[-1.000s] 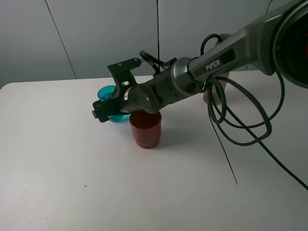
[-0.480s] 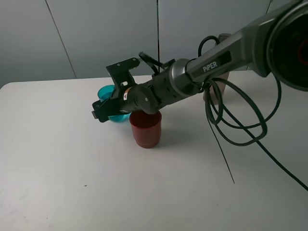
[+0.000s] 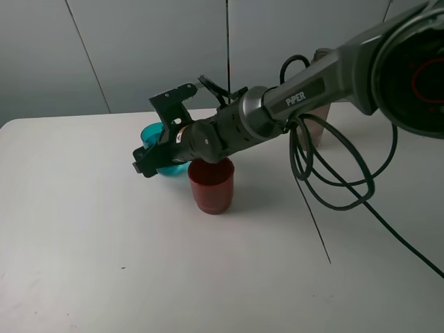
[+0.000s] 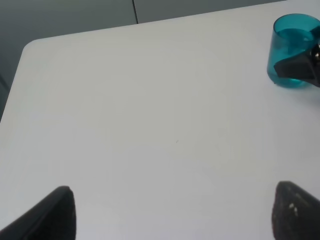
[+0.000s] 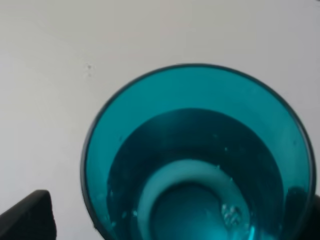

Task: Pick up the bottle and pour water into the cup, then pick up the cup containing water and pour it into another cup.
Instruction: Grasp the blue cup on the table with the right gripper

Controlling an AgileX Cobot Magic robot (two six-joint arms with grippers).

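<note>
Our right hand [image 3: 149,158] straddles the cup [image 3: 150,132]
We see it spread wide, the upright cup between its fingers, apparently not yet pinched.

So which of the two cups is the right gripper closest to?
The teal translucent tumbler: the right gripper straddles it, while the dark red cup stands beside it, outside the fingers.

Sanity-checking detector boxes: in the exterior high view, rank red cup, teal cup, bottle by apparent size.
1. red cup
2. teal cup, partly covered
Unranked: bottle, mostly hidden behind the arm.
</note>
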